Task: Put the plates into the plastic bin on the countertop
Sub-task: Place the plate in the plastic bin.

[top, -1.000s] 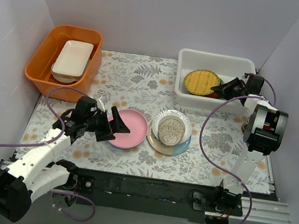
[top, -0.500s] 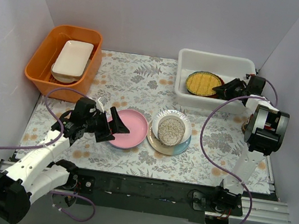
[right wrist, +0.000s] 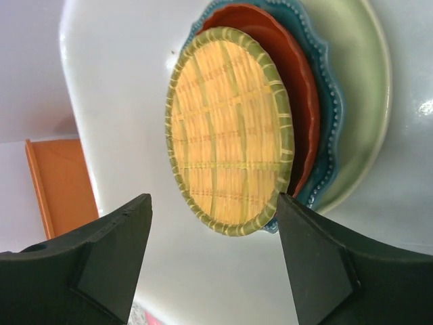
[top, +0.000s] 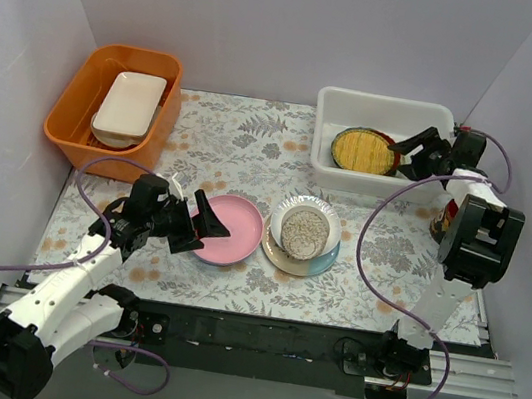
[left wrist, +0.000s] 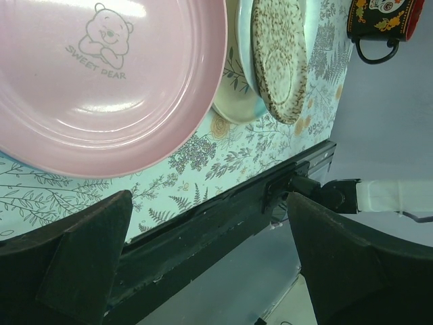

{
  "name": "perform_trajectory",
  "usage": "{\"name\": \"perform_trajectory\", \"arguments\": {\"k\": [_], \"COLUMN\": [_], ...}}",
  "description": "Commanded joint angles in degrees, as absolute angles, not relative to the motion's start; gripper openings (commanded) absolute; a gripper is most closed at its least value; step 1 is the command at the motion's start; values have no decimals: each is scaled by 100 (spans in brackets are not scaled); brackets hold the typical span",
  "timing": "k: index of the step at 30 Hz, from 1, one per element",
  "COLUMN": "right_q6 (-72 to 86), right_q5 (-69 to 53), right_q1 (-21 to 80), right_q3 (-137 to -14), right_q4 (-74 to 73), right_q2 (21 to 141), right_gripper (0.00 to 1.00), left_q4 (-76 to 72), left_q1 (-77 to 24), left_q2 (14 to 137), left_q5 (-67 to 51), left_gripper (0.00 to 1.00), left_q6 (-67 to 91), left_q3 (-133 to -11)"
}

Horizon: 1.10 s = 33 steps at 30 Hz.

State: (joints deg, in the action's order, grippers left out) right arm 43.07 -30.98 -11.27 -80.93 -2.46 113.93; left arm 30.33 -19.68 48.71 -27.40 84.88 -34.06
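The plastic bin (top: pixel 334 104) stands at the back right of the countertop (top: pixel 244 145). Inside it lies a yellow woven plate (right wrist: pixel 226 132) on top of a red-brown plate (right wrist: pixel 302 81), a teal scalloped plate (right wrist: pixel 333 101) and a pale green one (right wrist: pixel 371 95). My right gripper (top: pixel 410 154) hovers open over the bin's right side, its fingers apart from the stack and empty. A pink plate (top: pixel 233 230) lies mid-counter. My left gripper (top: pixel 198 229) stands open at its left rim, holding nothing. Beside the pink plate, a speckled plate (top: pixel 305 230) tops a small stack.
An orange tub (top: pixel 73 124) at the back left holds a white rectangular dish (top: pixel 129 105). A dark patterned mug (left wrist: pixel 379 20) stands by the right wall, mostly behind the right arm in the top view. The black base rail (top: pixel 254 337) runs along the near edge.
My right gripper has opened and let go of the yellow woven plate, which now rests on the stack in the bin; the gripper drew back to the right. The left arm barely moved.
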Motion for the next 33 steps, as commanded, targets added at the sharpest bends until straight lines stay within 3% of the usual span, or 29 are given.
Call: {"name": "perform_trajectory", "arguments": {"k": [1,6,15,33], "right_q6": [4157,4420,4535,3674], "right_q5": [-2839,-2760,-3111,-3006], "right_q1": [-1204,-1195,-1099,298], "right_q3": [-7937,-7559,-7444,-7216], "right_q4": [130,703,826,-579], "right_q2": [10689,10170,9721,8517], "right_gripper": [84,91,93,92], "left_q4": [3155,3147,3059,3665], "left_q1": [-1986,-1995,-1986,-1986], "left_q2": [4720,4693,4790,5449], "left_q5": [-2681,-2681,-2637,-2057], "left_gripper": [98,98,98,98], "left_q6": [8517,8560,8596,8525], "left_q3": [-3384,-3349,-3349,-3805]}}
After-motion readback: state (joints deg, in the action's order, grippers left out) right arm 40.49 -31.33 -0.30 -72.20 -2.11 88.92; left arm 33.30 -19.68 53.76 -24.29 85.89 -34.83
